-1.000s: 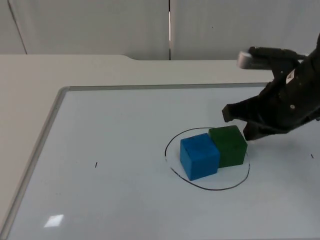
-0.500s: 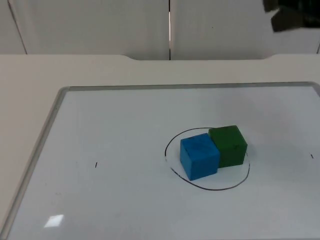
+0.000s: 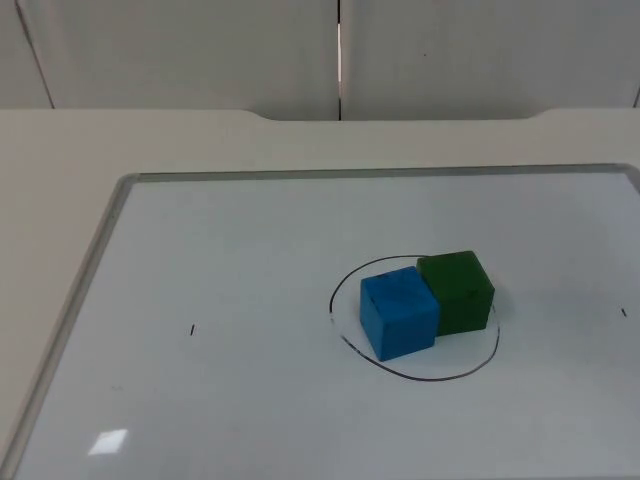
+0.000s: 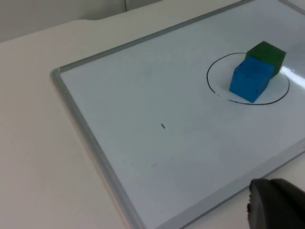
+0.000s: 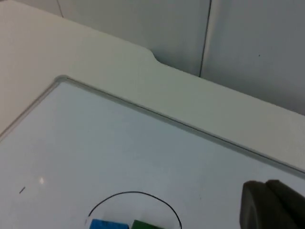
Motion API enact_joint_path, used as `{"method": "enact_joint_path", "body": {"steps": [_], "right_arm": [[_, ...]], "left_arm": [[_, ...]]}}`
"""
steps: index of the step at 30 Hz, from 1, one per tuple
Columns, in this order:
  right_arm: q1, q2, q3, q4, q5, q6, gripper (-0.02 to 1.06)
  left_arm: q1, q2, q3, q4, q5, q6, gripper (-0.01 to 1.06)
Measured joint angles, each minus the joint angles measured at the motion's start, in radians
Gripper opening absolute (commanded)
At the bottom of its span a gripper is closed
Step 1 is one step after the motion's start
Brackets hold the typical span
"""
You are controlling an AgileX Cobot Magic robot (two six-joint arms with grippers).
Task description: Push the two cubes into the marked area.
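Inside the drawn ring (image 3: pixel 414 317) on your whiteboard (image 3: pixel 250 300), both cubes sit side by side.
Your blue cube (image 3: pixel 399 312) touches the green cube (image 3: pixel 457 291), blue nearer the camera, green just behind and to its right; both rest flat within the black line; your left gripper (image 4: pixel 276 206) hangs near the board's edge, well apart from the cubes, touching nothing; your right gripper (image 5: pixel 272 205) is above the board's far side; both pairs of fingers are shut.
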Motion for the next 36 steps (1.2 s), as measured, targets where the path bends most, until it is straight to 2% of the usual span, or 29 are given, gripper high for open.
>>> {"method": "enact_joint_path", "body": {"steps": [10,22,26,27,31,32,36], "right_arm": [[0.0,-0.153,0.238,0.0,-0.064,-0.037,0.0],[0.0,-0.447,0.417,0.002,-0.052,-0.03,0.0],[0.0,-0.615,0.441,0.005,0.063,-0.03,0.0],[0.0,-0.615,0.441,0.005,0.063,-0.03,0.0],[0.0,-0.745,0.445,0.005,0.188,-0.028,0.0],[0.0,-0.745,0.445,0.005,0.188,-0.028,0.0],[0.0,-0.86,0.445,0.01,0.303,-0.028,0.0]], "left_arm": [[0.0,0.0,0.0,0.0,0.0,0.0,0.0],[0.0,0.0,0.0,0.0,0.0,0.0,0.0],[0.0,0.0,0.0,0.0,0.0,0.0,0.0],[0.0,0.0,0.0,0.0,0.0,0.0,0.0],[0.0,0.0,0.0,0.0,0.0,0.0,0.0],[0.0,0.0,0.0,0.0,0.0,0.0,0.0],[0.0,0.0,0.0,0.0,0.0,0.0,0.0]]}}
